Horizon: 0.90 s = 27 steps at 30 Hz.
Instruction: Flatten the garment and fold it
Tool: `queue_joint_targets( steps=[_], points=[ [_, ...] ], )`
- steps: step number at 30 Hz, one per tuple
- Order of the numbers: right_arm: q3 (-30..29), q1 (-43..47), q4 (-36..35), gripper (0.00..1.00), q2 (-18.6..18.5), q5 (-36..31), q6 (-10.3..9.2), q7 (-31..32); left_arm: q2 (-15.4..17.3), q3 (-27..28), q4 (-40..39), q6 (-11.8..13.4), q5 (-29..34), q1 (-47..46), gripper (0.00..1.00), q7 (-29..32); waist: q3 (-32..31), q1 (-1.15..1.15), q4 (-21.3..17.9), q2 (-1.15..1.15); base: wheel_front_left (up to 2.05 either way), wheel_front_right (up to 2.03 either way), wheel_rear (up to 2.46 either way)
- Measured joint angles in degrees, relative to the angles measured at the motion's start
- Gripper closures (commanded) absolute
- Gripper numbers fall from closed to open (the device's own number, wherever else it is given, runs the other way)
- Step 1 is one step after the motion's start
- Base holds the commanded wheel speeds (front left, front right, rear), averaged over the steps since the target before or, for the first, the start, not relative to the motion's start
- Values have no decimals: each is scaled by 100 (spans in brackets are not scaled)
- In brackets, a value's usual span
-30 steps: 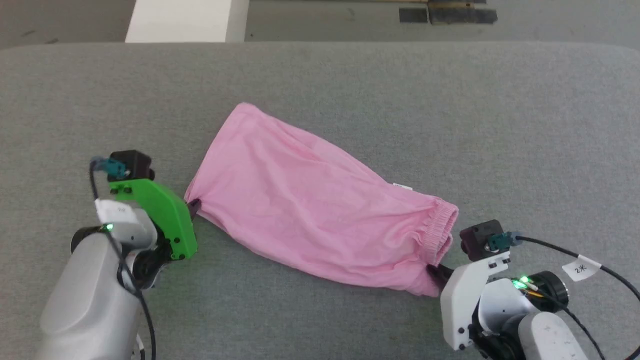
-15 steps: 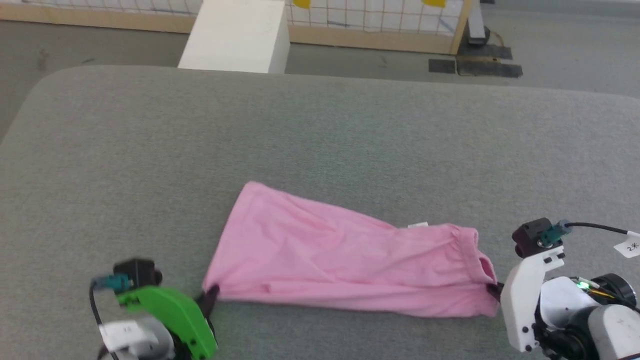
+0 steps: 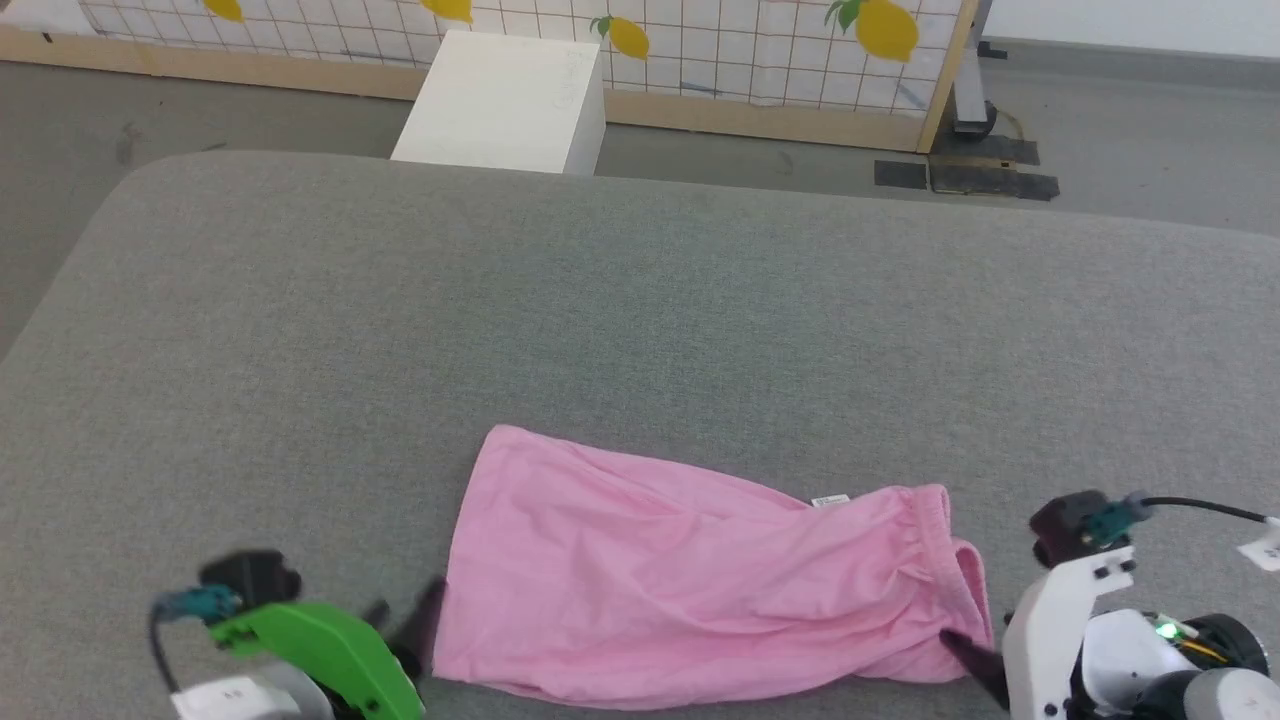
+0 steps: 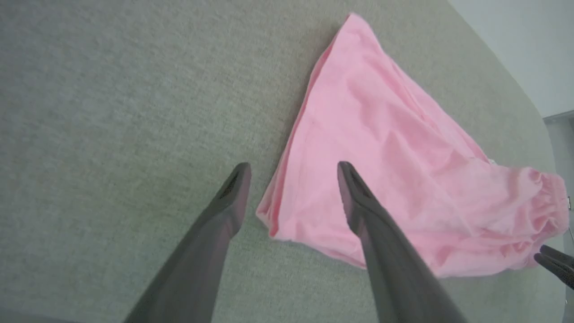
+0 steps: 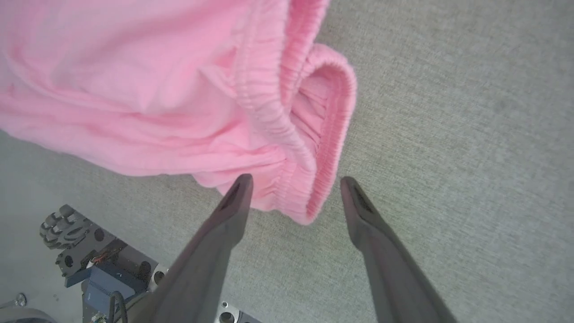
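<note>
Lying spread on the grey fabric-covered worktop (image 3: 640, 300), the light pink thin cloth garment (image 3: 700, 580) spans the gap between both grippers. Left gripper (image 4: 293, 179): jaws apart, plain hem corner between them, nothing clamped. Right gripper (image 5: 296, 184): jaws apart, gathered elastic band (image 5: 264, 112) corner just ahead of the tips. Expect light, limp, wrinkle-prone cloth that sags when lifted. Recommended hold: pinch the corners; the thicker elastic band should give firmer purchase.
</note>
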Motion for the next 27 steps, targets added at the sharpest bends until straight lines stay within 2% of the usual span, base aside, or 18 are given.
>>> queue_joint_targets(
  steps=[4, 7, 9, 14, 16, 21, 26, 27],
  points=[
    [-409, 66, -403, 0, 344, -244, 0, -419, 149, 322, -263, -21, 285, -339, 0, -702, -26, 0, -68, 0, 0, 0, 0],
    [-586, 64, -572, 0, 719, -595, -1, -668, 315, 501, -314, -145, 713, -563, 0, -1516, 1, 0, -124, 0, 0, 0, 0],
    [-630, 42, -560, 0, 946, -810, -1, -804, 425, 576, -274, -263, 1106, -673, 0, -2248, 47, 0, -164, 0, 0, 0, 0],
    [-631, -257, -126, 0, 1114, -1330, -1, -985, 392, 604, 140, -416, 1515, -800, 0, -3502, 226, 0, -216, 0, 0, 0, 0],
    [-648, -400, 134, 0, 1140, -1545, -1, -1051, 350, 579, 296, -457, 1613, -806, 0, -3732, 319, 0, -224, 0, 0, 0, 0],
    [-569, -519, 713, 0, 1139, -1443, -1, -1077, 198, 601, 602, -555, 1713, -916, 0, -3913, 516, 0, -197, 0, 0, 0, 0],
    [-475, -583, 889, 0, 1118, -1336, -1, -1193, 149, 695, 778, -622, 1714, -923, 0, -3947, 624, 0, -159, 0, 0, 0, 0],
    [-470, -598, 921, 54, 1117, -1310, -2, -1205, 134, 714, 789, -631, 1715, -923, 0, -3962, 629, 0, -152, 0, 0, 0, 0]
  ],
)
